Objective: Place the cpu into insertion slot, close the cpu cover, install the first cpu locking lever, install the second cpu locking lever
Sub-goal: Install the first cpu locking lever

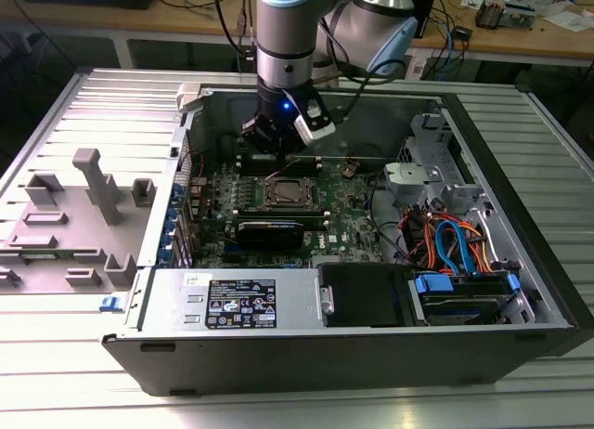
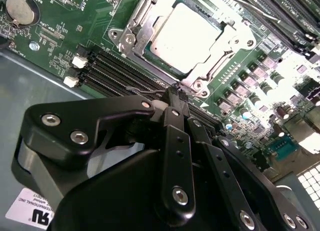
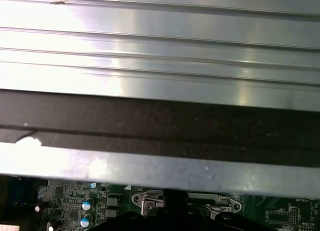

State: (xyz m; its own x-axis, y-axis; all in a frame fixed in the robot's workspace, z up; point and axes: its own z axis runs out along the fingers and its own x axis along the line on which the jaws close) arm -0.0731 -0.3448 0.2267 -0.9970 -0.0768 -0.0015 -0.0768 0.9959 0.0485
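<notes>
Wire lever (image 2: 145, 91) end behind closed claw (image 2: 173, 95)

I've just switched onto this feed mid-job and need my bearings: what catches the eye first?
The silver-topped cpu stands out on the green motherboard, with the cpu cover framing it. The black gripper hangs just beside it, over the memory slots. In the exterior view, orange and blue cables brighten the open computer case toward the exterior view's right.

table (image 1: 56, 392): ribbed metal | behind: wooden bench (image 1: 557, 41), cables (image 1: 455, 30)
</notes>
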